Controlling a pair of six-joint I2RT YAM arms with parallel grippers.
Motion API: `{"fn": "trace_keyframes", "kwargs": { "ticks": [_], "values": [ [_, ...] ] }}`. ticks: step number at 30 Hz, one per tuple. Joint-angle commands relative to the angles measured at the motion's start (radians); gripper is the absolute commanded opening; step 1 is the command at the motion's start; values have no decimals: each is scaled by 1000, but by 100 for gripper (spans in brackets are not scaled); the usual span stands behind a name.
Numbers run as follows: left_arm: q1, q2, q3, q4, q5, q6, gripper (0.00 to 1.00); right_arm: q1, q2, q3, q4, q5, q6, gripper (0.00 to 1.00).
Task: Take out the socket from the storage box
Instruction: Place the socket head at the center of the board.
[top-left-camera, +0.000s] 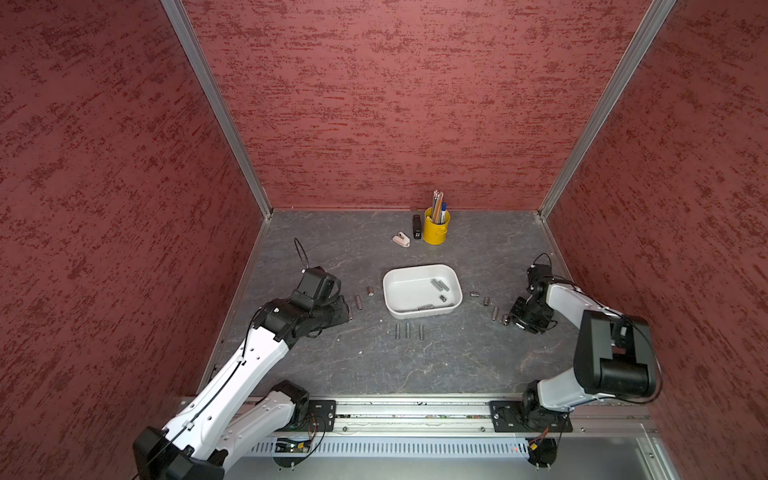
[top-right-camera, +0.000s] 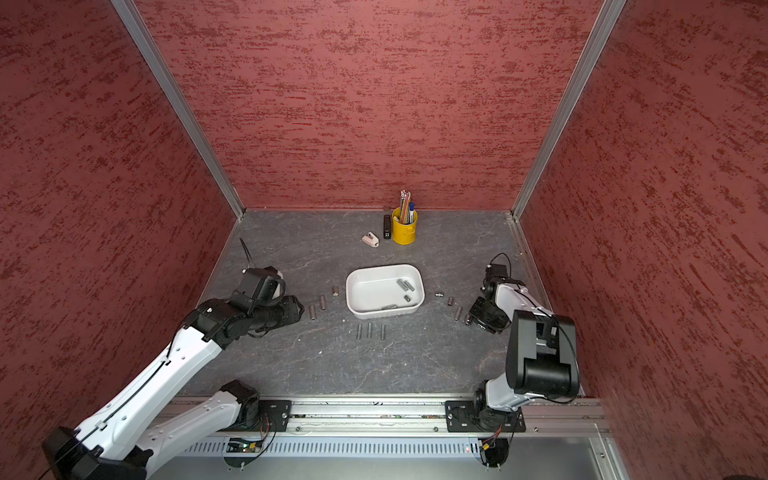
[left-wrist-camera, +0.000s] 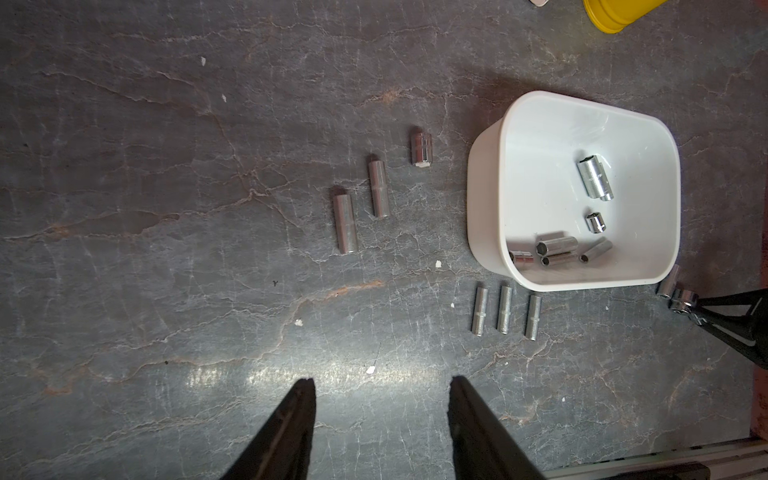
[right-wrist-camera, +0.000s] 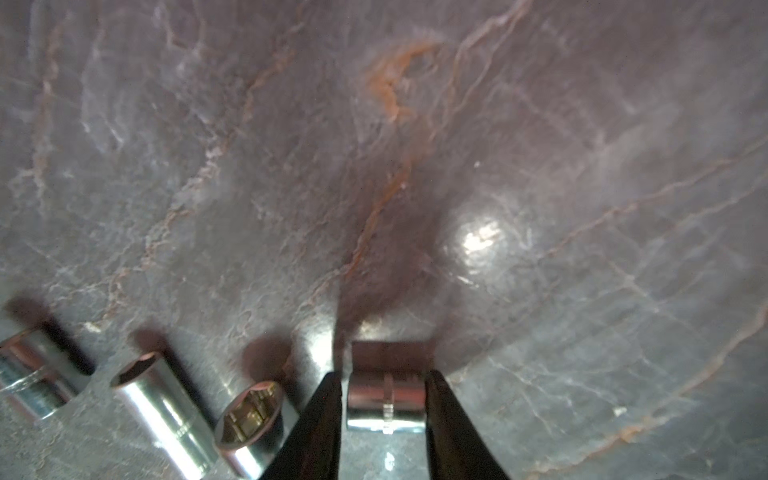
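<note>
Plainly, shiny cylindrical sockets (left-wrist-camera: 595, 177) lie in the white storage box (left-wrist-camera: 482, 199).

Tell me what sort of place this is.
Probably a robot test booth, not a home or shop: red panel walls on metal frame posts enclose a table, a left arm and right arm are mounted on a rail, and sockets lie around a white tray.

Mottled red walls (top-left-camera: 395, 104) — aluminium corner posts (top-left-camera: 216, 108) — veined grey slate floor (top-left-camera: 374, 365), glossy.
</note>
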Motion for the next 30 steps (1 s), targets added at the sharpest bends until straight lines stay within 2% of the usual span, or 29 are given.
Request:
{"fn": "trace_keyframes", "kwargs": {
  "ticks": [1, 14, 23, 27, 30],
  "values": [
    [-3, -14, -4, 17, 11, 14, 56, -7, 17, 8, 16, -16, 7, 38],
    [-7, -14, -4, 16, 3, 12, 57, -7, -45, 11, -14, -7, 8, 48],
    [-10, -14, -6, 12, -5, 7, 57, 3, -194, 55, -93, -9, -6, 50],
    [-10, -9, -6, 12, -8, 7, 57, 84, -204, 124, -105, -111, -69, 50],
    [-10, -2, -4, 10, -14, 6, 57, 213, -181, 190, -105, -120, -88, 51]
  ]
}}
